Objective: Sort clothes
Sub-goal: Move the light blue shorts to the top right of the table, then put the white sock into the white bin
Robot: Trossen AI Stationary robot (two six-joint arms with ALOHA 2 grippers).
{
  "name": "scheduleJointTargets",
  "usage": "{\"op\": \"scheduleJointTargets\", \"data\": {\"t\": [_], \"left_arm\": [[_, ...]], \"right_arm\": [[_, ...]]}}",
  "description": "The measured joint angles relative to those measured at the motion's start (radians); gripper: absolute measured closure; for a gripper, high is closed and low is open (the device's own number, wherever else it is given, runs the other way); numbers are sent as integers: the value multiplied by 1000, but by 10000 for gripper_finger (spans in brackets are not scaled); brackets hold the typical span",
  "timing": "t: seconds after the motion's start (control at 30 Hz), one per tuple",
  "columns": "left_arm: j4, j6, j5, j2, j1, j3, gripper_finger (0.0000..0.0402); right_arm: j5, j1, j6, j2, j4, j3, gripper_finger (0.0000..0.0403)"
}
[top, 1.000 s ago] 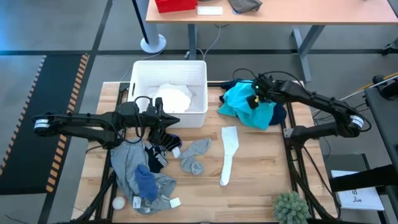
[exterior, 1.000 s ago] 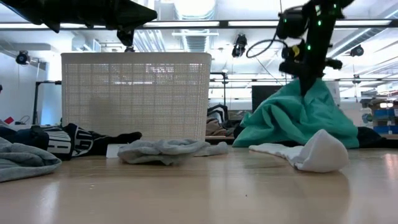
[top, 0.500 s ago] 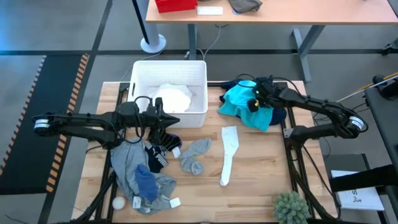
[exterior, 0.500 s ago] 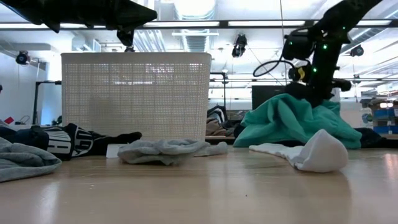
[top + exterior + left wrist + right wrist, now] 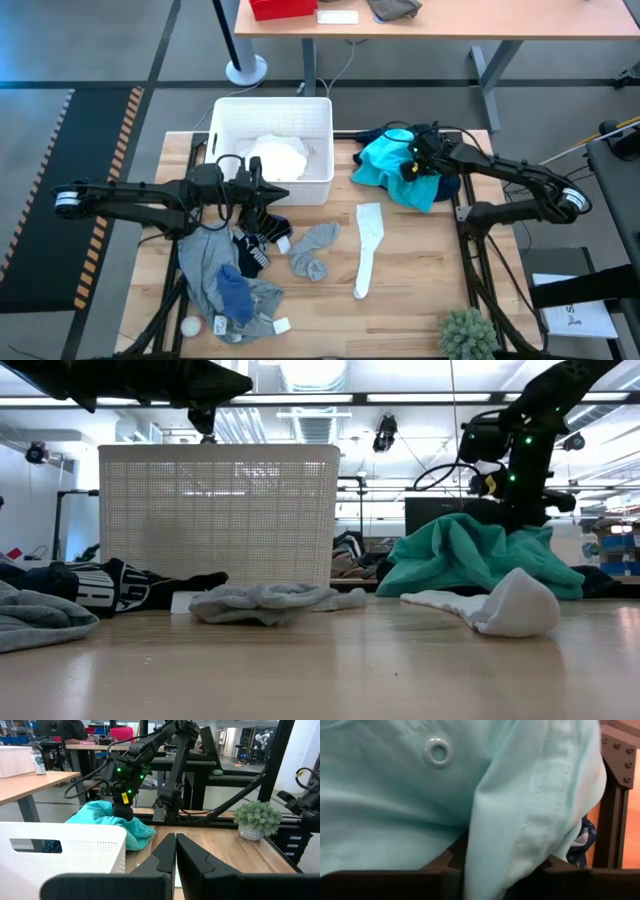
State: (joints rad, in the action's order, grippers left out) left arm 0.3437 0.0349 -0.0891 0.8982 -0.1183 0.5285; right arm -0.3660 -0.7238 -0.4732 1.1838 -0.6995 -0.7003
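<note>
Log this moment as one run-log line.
right gripper: on teal garment, fabric between fingers | left gripper: shut, idle by white basket

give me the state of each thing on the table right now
basket: upright, white garment inside
teal garment: heaped beside the basket, fold between the right gripper's fingers
right gripper: down on the teal heap
left gripper: shut, empty
white sock: lying flat
grey sock: crumpled
grey garment: rumpled, blue piece on top
</note>
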Motion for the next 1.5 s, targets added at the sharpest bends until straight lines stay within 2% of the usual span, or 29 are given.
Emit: {"op": "scheduleJointTargets", "data": {"t": [0.2, 0.4, 0.57, 0.67, 0.8, 0.9, 1.17, 1.33, 1.5], "left_arm": [[8, 1, 0, 0, 0, 0, 402], [31, 1, 2, 0, -1, 0, 402], [40, 2, 48, 0, -2, 0, 402], [40, 20, 54, 0, -2, 0, 402], [40, 27, 54, 0, -3, 0, 402], [40, 26, 54, 0, -3, 0, 402], [38, 11, 53, 0, -3, 0, 402], [38, 11, 53, 0, -3, 0, 402], [36, 11, 53, 0, -3, 0, 402]], "right_arm": [[6, 0, 0, -55, -82, -63, 230], [10, 0, 1, -72, -310, -217, 168], [13, 1, 2, -72, -414, -376, 132], [80, 6, 15, -73, -420, -448, 120], [176, 56, 29, -74, -400, -476, 115], [213, 122, 18, -74, -365, -442, 117], [321, 408, -145, -73, -137, -282, 138], [311, 609, -214, -49, -7, -254, 153], [238, 754, -224, 13, 7, -258, 170]]}}
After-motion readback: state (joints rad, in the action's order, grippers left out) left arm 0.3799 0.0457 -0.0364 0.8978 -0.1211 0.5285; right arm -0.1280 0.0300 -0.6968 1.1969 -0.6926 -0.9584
